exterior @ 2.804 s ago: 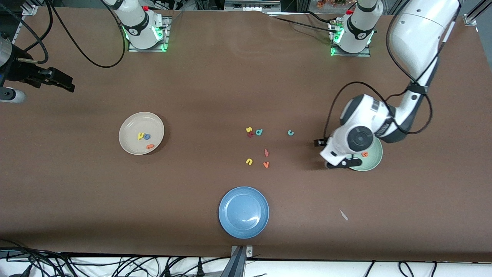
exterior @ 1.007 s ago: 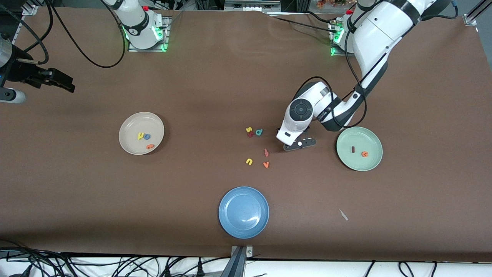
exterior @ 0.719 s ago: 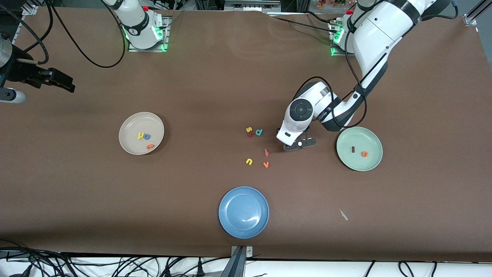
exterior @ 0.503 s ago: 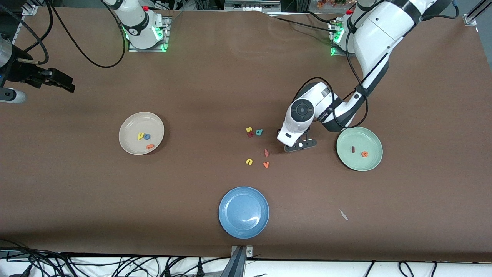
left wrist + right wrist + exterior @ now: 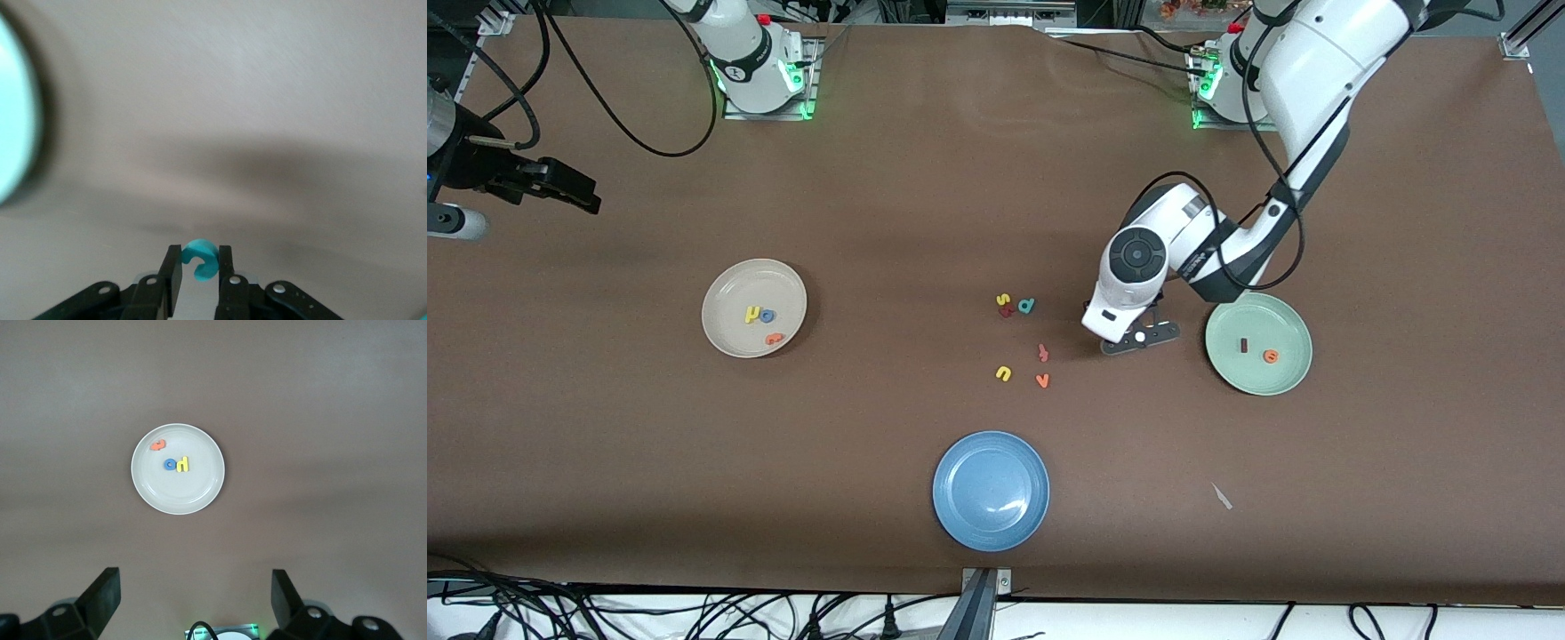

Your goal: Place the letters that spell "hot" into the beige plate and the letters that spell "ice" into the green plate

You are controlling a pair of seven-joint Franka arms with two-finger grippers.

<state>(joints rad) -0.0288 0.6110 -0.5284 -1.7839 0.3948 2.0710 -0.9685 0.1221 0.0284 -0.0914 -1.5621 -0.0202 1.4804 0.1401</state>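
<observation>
We see the brown table [image 5: 925, 204] bearing three plates: the beige plate [image 5: 729, 289] already holds the yellow h [image 5: 752, 314], blue o [image 5: 767, 316] and orange t [image 5: 774, 338], and the green plate [image 5: 1285, 324] holds the dark red i [image 5: 1243, 346] and orange e [image 5: 1271, 356]. The left gripper [image 5: 199, 280], just beside the green plate toward the table's middle, pinches the teal c [image 5: 199, 258] between narrow jaws — presumably bound for that plate. The front view hides the c under the wrist. The right gripper [image 5: 193, 597] waits high above the beige plate, jaws wide, holding nothing.
</observation>
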